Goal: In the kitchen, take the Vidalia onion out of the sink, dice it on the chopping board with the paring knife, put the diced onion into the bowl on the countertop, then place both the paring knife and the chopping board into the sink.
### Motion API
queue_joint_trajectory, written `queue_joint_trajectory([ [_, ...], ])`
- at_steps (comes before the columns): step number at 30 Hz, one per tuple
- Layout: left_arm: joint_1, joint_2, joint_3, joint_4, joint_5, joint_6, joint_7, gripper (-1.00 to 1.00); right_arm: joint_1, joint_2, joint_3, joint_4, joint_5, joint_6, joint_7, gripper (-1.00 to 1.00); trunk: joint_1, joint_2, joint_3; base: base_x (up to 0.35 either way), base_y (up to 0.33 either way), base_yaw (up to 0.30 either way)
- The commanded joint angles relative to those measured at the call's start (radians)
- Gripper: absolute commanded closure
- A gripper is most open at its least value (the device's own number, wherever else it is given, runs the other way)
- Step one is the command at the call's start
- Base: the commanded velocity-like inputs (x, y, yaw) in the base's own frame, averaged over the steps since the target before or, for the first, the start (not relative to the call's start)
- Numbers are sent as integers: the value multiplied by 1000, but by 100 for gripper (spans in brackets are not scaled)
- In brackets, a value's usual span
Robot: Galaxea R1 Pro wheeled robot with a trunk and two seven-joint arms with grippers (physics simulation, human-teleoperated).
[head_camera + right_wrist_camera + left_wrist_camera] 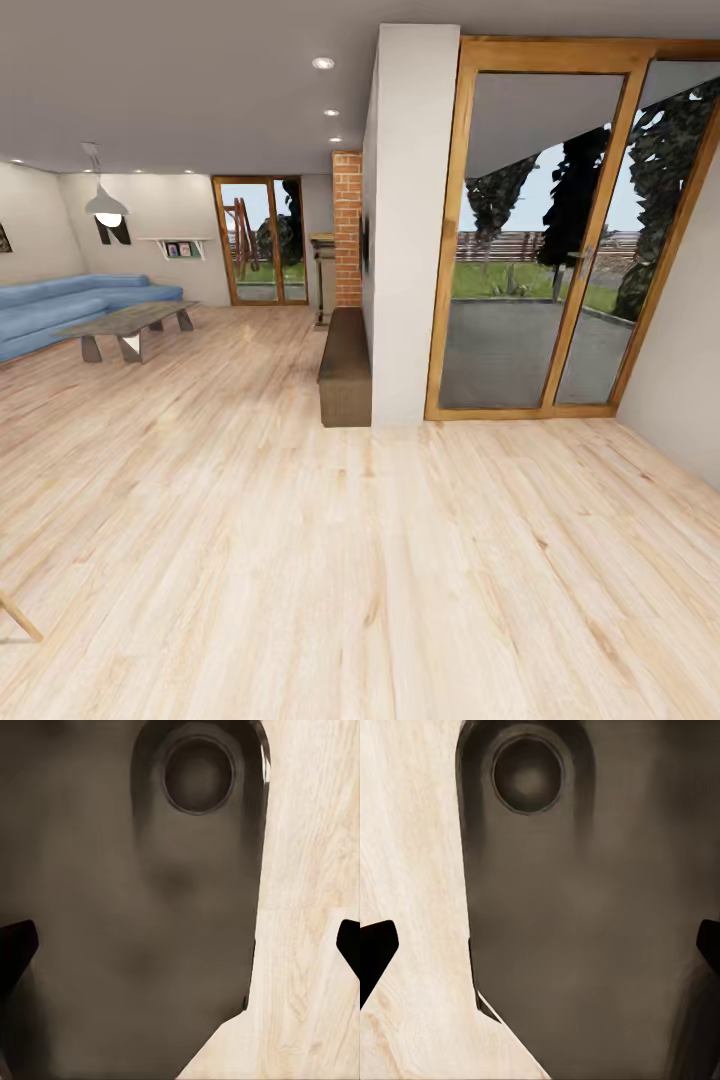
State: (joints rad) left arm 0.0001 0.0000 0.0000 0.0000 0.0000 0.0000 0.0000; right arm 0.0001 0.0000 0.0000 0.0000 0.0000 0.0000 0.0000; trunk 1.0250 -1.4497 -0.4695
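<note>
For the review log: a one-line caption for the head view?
Robot indoors: wooden floor, blue sofa, white pillar, glass doors.

I'm looking into a home's living area: pale wooden plank floor (300, 560), a long blue sofa (60, 305) behind a low grey coffee table (130, 325), a red brick column (347, 225), and wood-framed glass garden doors (560, 250).

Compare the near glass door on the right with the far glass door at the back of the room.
The near glass door appears much larger and reaches almost to the ceiling; the far glass door appears small beside it. The near one stands right of the white wall end, the far one left of the brick column. A dark bench lies between them. Both have wooden frames, two panes, and greenery outside.
</note>
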Motion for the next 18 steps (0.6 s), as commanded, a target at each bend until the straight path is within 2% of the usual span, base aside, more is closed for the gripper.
queue_joint_trajectory([
  [1, 0, 0, 0, 0, 0, 0, 0, -100, 0, 0, 0, 0, 0, 0, 0, -100, 0, 0, 0, 0, 0, 0],
  [6, 0, -2, -2, 2, -2, -2, -2, -100, -2, -2, 2, -2, 3, -2, 0, -100, 0, 0, 0, 0, 0, 0],
  [13, 0, 2, -2, 2, -2, -2, -2, -100, -2, 38, 2, -41, 3, -2, 0, -100, 0, 0, 0, 0, 0, 0],
  [18, 0, 3, -2, 2, -2, -2, -2, -100, -2, 42, 2, -55, 2, 0, 0, -100, 0, 0, 0, 0, 0, 0],
])
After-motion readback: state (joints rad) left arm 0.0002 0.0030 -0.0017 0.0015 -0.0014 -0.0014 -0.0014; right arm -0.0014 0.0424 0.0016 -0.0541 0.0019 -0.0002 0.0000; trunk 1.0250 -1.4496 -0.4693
